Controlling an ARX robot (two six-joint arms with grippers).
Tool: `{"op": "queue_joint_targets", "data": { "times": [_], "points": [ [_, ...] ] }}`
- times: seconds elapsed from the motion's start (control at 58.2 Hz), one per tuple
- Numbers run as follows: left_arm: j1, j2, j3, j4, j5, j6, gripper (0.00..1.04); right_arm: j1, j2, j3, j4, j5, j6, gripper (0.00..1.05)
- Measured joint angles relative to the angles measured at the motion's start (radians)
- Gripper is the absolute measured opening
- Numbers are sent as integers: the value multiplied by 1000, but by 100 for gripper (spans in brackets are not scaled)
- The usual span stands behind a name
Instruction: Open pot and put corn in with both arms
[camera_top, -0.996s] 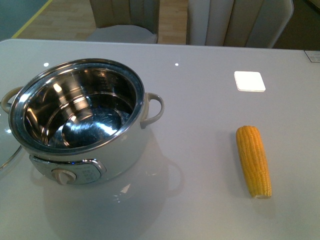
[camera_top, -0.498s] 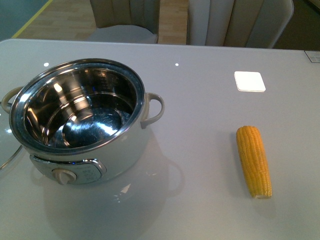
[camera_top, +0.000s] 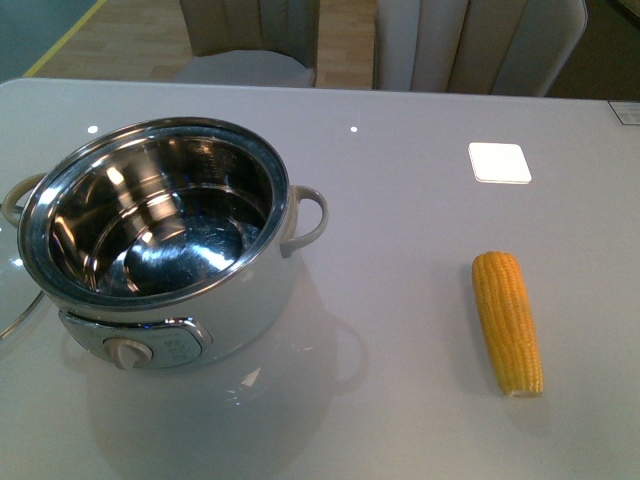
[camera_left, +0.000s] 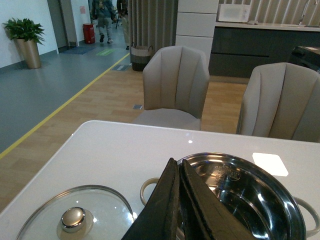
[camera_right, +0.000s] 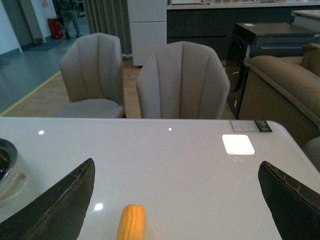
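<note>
The white pot (camera_top: 170, 250) stands open at the table's left, its steel inside empty, its cream dial facing me. It also shows in the left wrist view (camera_left: 245, 192). The yellow corn (camera_top: 508, 322) lies on the table to the right; the right wrist view shows its blunt end (camera_right: 131, 222). My left gripper (camera_left: 178, 165) is shut and empty, above the pot's near-left rim. My right gripper (camera_right: 177, 172) is open wide and empty, above the table with the corn between and below its fingers. Neither arm shows in the front view.
The glass lid (camera_left: 75, 220) with its shiny metal knob lies flat on the table left of the pot; its edge shows in the front view (camera_top: 15, 310). A white square pad (camera_top: 498, 162) lies at the back right. Two beige chairs (camera_right: 182, 82) stand behind the table.
</note>
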Motion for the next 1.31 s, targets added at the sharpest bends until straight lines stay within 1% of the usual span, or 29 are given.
{"op": "queue_joint_targets", "data": {
  "times": [0.12, 0.155, 0.206, 0.241, 0.601, 0.636, 0.653, 0.722, 0.739, 0.79, 0.807, 0.859, 0.928, 0.979, 0.996, 1.031, 1.082, 1.117, 1.185, 1.203, 1.22, 1.237, 1.254, 1.288, 1.306],
  "points": [
    [0, -31, 0, -32, 0, 0, 3, 0, 0, 0, 0, 0, 0, 96],
    [0, -64, 0, -74, -1, 0, 3, 0, 0, 0, 0, 0, 0, 96],
    [0, -147, 0, -180, 0, 0, 3, 0, 0, 0, 0, 0, 0, 96],
    [0, -175, 0, -195, 0, 0, 3, 0, 0, 0, 0, 0, 0, 96],
    [0, -199, 0, -205, 0, 0, 3, 0, 0, 0, 0, 0, 0, 96],
    [0, -199, 0, -205, 0, 0, 9, 0, 0, 0, 0, 0, 0, 96],
    [0, -199, 0, -205, 0, 0, 15, 0, 0, 0, 0, 0, 0, 96],
    [0, -199, 0, -205, 0, 0, 29, 0, 0, 0, 0, 0, 0, 96],
    [0, -199, 0, -205, 0, 0, 31, 0, 0, 0, 0, 0, 0, 96],
    [0, -199, 0, -205, 0, 0, 41, 0, 0, 0, 0, 0, 0, 96],
    [0, -199, 0, -205, 0, 0, 43, 0, 0, 0, 0, 0, 0, 96],
    [0, -199, 0, -205, 0, 0, 54, 0, 0, 0, 0, 0, 0, 96],
    [0, -199, 0, -205, 0, 0, 64, 0, 0, 0, 0, 0, 0, 96],
    [0, -199, 0, -205, 0, 0, 75, 0, 0, 0, 0, 0, 0, 96],
    [0, -199, 0, -205, 0, 0, 77, 0, 0, 0, 0, 0, 0, 96],
    [0, -199, 0, -205, 0, 0, 84, 0, 0, 0, 0, 0, 0, 96],
    [0, -199, 0, -205, 0, 0, 98, 0, 0, 0, 0, 0, 0, 96],
    [0, -199, 0, -205, 0, 2, 99, 0, 0, 0, 0, 0, 0, 96],
    [0, -199, 0, -205, 0, 2, 98, 0, 0, 0, 0, 0, 0, 96],
    [0, -199, 0, -205, 0, 2, 98, -2, 18, 9, -30, -8, 14, 96],
    [0, -199, 0, -205, 0, 2, 98, -2, 68, 55, -144, -25, 53, 96],
    [0, -199, 0, -205, 0, 2, 98, -3, 93, 71, -186, -25, 68, 96],
    [0, -199, 0, -205, 0, 3, 98, -3, 178, 124, -301, -26, 111, 96],
    [0, -200, 0, -205, 1, 3, 98, -1, 287, 177, -426, -30, 156, 96],
    [0, -200, 0, -205, 1, 3, 98, 0, 311, 183, -449, -29, 171, 96]
  ]
}}
